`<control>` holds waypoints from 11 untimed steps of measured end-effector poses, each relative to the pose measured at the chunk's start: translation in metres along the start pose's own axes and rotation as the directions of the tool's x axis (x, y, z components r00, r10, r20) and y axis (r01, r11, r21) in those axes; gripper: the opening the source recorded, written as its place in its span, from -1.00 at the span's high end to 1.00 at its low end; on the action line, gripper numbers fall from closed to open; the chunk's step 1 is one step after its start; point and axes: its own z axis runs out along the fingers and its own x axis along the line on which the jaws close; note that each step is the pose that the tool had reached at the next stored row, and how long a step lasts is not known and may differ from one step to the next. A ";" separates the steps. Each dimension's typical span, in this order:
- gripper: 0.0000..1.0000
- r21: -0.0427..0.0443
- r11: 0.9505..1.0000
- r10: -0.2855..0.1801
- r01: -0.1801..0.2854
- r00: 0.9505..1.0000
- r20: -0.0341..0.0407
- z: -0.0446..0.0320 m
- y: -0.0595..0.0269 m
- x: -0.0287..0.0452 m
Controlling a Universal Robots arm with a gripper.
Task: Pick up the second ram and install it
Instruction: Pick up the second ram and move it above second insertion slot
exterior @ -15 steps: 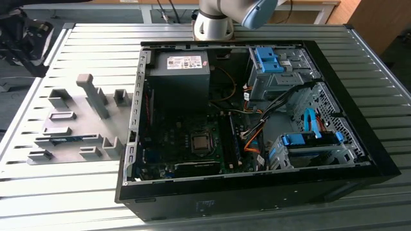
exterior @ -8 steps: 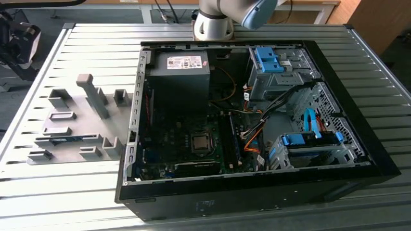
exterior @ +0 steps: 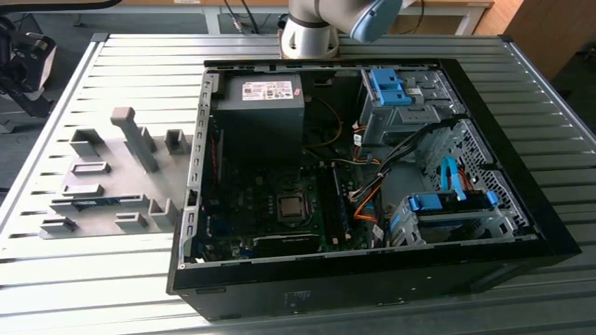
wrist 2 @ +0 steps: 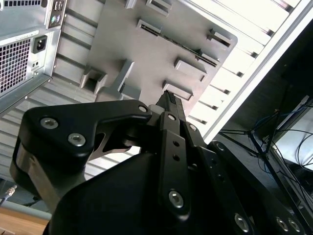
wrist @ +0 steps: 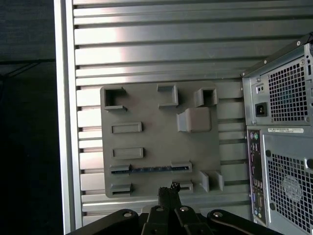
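Observation:
The second ram (wrist: pixel 151 169) is a thin blue-green stick lying on edge between two small grey holder blocks on the grey holder plate (wrist: pixel 156 142). In the exterior view the ram (exterior: pixel 97 202) sits near the front of that plate (exterior: pixel 121 174), at the exterior view's left of the open computer case (exterior: pixel 373 174). My gripper (wrist: pixel 168 190) hangs well above the plate, its tips shut together with nothing between them, just off the ram's long side. In the second wrist view the gripper (wrist 2: pixel 169 99) points at the plate (wrist 2: pixel 122 44).
The black case lies open on a ribbed metal table (exterior: pixel 139 63), showing the power supply (exterior: pixel 265 105), motherboard (exterior: pixel 279 209), cables and blue drive latches (exterior: pixel 391 87). Several grey holder blocks stand on the plate, one tall (exterior: pixel 135 136). The arm's base (exterior: pixel 312 31) is behind the case.

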 end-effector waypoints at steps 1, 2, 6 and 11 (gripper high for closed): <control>0.79 0.000 1.000 0.000 0.000 1.000 0.000 0.0000 0.0000 0.0001; 0.79 0.000 1.000 0.000 0.000 1.000 0.000 0.0000 0.0000 0.0003; 0.79 0.000 1.000 -0.002 0.002 1.000 0.000 0.0000 0.0000 0.0006; 0.79 -0.001 0.999 -0.042 0.042 0.999 -0.002 -0.0001 -0.0008 0.0024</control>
